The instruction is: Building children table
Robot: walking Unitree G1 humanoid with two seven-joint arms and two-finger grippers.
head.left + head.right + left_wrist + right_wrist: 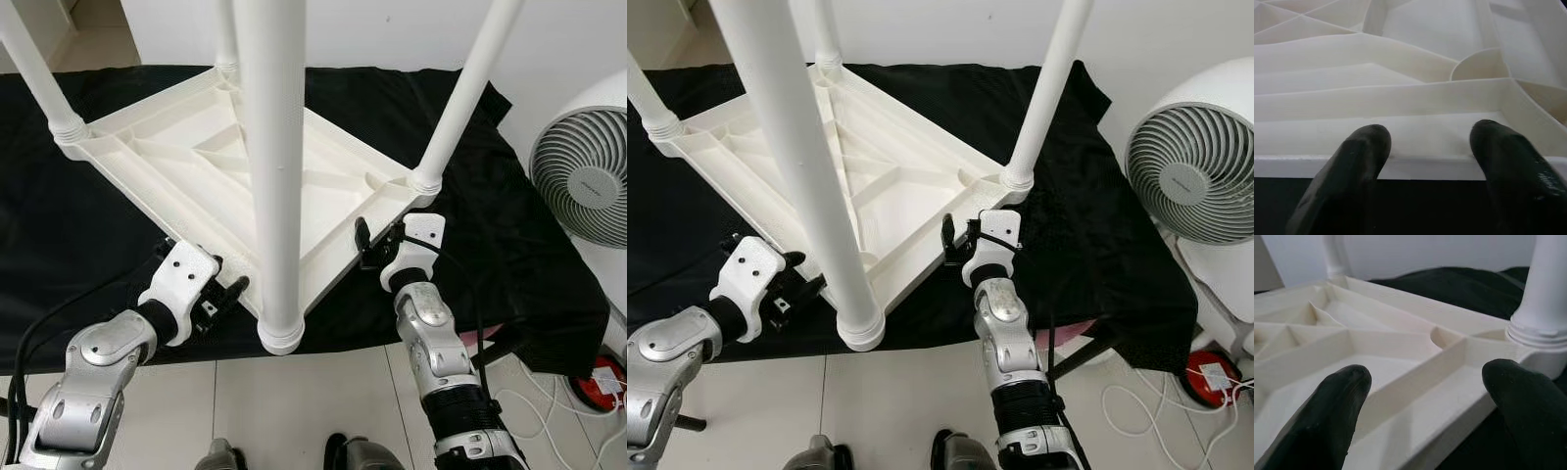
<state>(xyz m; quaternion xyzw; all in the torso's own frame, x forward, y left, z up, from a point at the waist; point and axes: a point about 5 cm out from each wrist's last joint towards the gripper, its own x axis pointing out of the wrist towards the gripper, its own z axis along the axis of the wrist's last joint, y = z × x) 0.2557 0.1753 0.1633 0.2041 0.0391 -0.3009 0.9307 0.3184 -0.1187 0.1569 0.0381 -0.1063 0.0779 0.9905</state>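
Now all four legs look fitted on the upturned table top. Left end effector and right end effector open at its near edges; next, likely grip and flip.

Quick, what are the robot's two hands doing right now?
Left gripper: open, fingers at the edge of the upside-down white table.
Right gripper: open, fingers at the table's other edge, holding nothing.

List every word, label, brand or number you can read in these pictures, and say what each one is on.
No text can be read.
Fan: a small mark sits on the round hub of its grille, too small and blurred to read.
Upturned white table, black cloth, left gripper and right gripper: no lettering shows.
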